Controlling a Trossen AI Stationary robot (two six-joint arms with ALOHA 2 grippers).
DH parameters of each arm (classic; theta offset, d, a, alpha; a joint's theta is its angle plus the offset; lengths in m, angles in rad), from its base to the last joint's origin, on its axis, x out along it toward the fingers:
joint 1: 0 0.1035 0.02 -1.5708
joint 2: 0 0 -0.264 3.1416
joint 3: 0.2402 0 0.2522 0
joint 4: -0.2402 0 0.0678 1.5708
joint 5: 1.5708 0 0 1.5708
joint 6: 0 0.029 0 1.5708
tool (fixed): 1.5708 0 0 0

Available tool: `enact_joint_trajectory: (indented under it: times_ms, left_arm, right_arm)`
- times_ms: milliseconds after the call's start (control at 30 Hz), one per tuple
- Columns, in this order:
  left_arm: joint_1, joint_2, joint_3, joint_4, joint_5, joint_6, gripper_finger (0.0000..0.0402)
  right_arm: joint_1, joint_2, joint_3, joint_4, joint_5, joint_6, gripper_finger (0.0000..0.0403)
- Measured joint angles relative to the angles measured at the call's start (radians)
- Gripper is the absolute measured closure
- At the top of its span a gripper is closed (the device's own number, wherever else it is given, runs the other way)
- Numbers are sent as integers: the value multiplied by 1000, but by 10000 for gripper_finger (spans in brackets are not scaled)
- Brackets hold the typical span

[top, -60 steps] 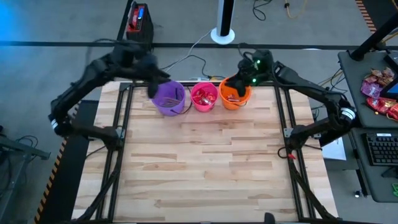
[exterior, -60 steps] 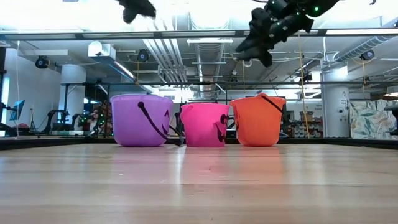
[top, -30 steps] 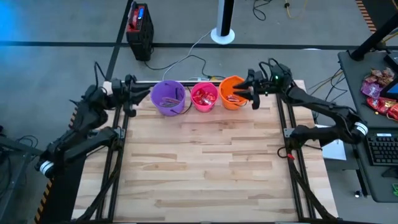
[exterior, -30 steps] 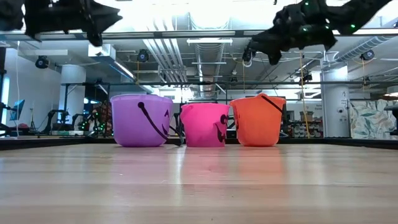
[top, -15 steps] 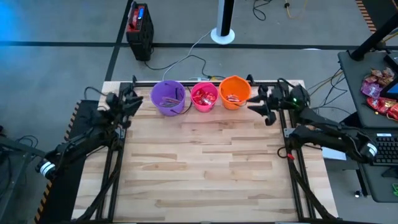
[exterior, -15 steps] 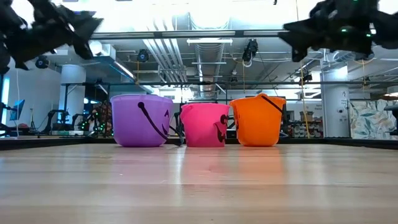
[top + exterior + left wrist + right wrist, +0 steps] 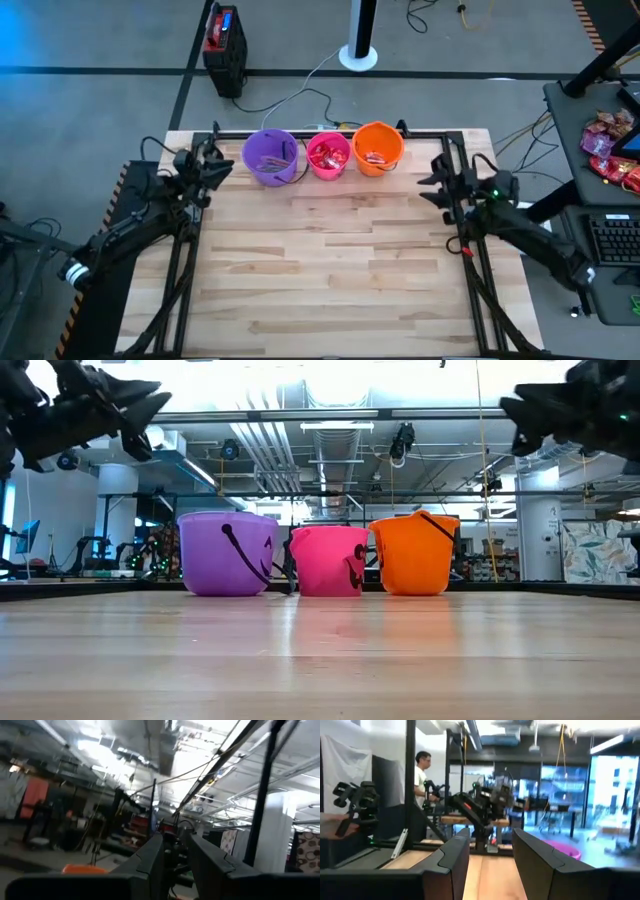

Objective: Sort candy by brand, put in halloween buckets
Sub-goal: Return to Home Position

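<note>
Three halloween buckets stand in a row on their bases at the table's far edge: purple (image 7: 270, 158), pink (image 7: 328, 155) and orange (image 7: 377, 148). The candy lies inside them: thin sticks (image 7: 268, 160) in the purple one, red packets (image 7: 326, 154) in the pink one, pale pieces (image 7: 375, 157) in the orange one. My left gripper (image 7: 215, 162) hangs above the table's left rail, left of the purple bucket, open and empty (image 7: 175, 856). My right gripper (image 7: 438, 182) hangs above the right rail, right of and nearer than the orange bucket, open and empty (image 7: 490, 851).
Black frame rails (image 7: 192, 215) run along both sides of the wooden top (image 7: 330, 260). A side desk at the right carries a heap of red and pink wrappers (image 7: 610, 145) and a keyboard (image 7: 612, 240). A person (image 7: 422, 775) stands in the room beyond the table.
My right gripper has drawn away from the orange bucket toward the table's right edge and a little nearer, sinking as its arm folded back. My left gripper has drawn away from the purple bucket to the left rail, sinking a little, then kept still. The buckets have not moved.
</note>
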Motion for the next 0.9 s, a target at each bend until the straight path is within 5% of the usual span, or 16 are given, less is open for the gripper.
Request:
enact_joint_trajectory:
  times_ms: [200, 600, 767, 900]
  left_arm:
    - [0, 32, 4, -37, -4, -1, 326]
    - [0, 87, 3, -37, -5, 0, 326]
    - [0, 102, 3, -39, -6, 0, 326]
    - [0, 118, 2, -44, -11, 0, 326]
  right_arm:
    - [0, -84, -22, -206, 27, -115, 264]
    - [44, -78, -23, -318, 76, -89, 264]
    - [260, -260, -23, -473, 330, -220, 264]
    - [453, -261, -23, -583, 861, -320, 264]
